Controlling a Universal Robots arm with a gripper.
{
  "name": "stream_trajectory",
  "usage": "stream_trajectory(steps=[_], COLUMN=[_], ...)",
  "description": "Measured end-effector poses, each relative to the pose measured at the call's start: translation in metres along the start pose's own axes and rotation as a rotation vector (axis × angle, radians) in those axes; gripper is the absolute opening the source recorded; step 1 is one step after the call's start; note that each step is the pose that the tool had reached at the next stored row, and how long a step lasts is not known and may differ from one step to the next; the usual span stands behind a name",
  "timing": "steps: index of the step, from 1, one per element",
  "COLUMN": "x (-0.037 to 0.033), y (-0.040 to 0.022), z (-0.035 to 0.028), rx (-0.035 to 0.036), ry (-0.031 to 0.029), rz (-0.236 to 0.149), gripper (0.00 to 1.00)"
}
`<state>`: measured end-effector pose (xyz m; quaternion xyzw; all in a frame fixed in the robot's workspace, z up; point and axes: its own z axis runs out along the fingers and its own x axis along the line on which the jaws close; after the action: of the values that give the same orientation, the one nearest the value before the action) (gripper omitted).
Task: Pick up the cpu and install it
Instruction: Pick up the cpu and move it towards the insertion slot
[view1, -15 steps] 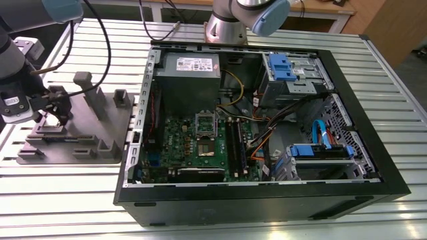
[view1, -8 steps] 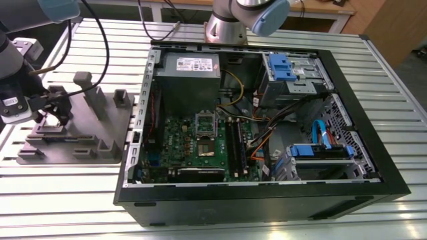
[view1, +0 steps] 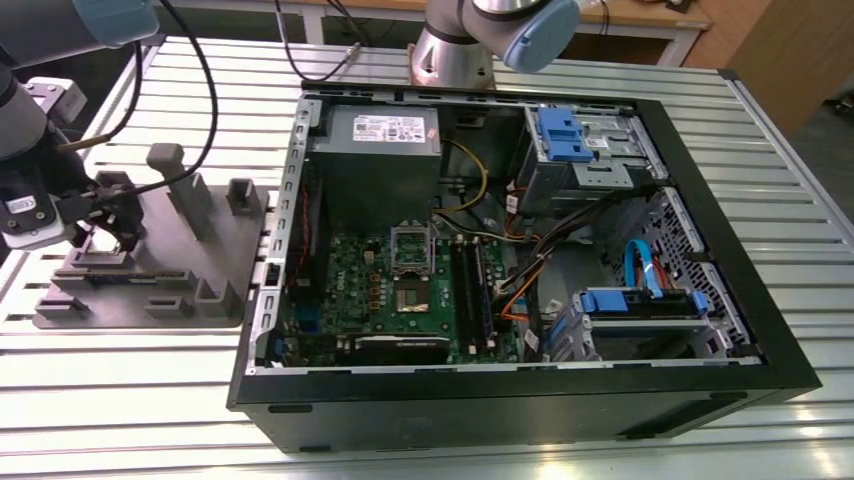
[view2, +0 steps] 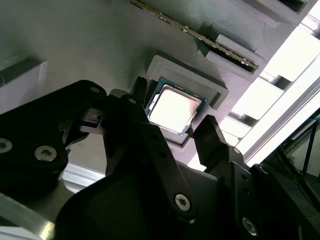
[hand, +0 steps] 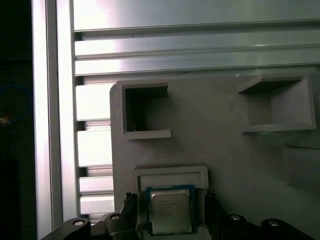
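CPU (hand: 170, 210) is lying flat in a pocket of the grey fixture tray (view1: 220, 250) near the counter's (view1: 134, 390) edge at the exterior view's left, apparently squared for pickup, while the fingers (view2: 212, 142) are straddling it, spread apart, unclamped.

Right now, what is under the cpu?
The cpu sits in a raised pocket of the grey fixture tray, the open gripper straddling it. The pocket's floor is hidden by the chip.
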<state>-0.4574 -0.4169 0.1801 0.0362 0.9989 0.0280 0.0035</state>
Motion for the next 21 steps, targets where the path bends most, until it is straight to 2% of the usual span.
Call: stream_trajectory(steps=[5, 6, 21], x=[0.0, 0.0, 0.0], y=[0.0, 0.0, 0.0001], z=[0.0003, 0.0003, -0.0021], rx=[-0.0001, -0.0001, -0.0002], ry=[-0.0001, -0.0001, 0.0007], rz=[0.0, 0.0, -0.016], gripper=[0.64, 0.56, 0.56])
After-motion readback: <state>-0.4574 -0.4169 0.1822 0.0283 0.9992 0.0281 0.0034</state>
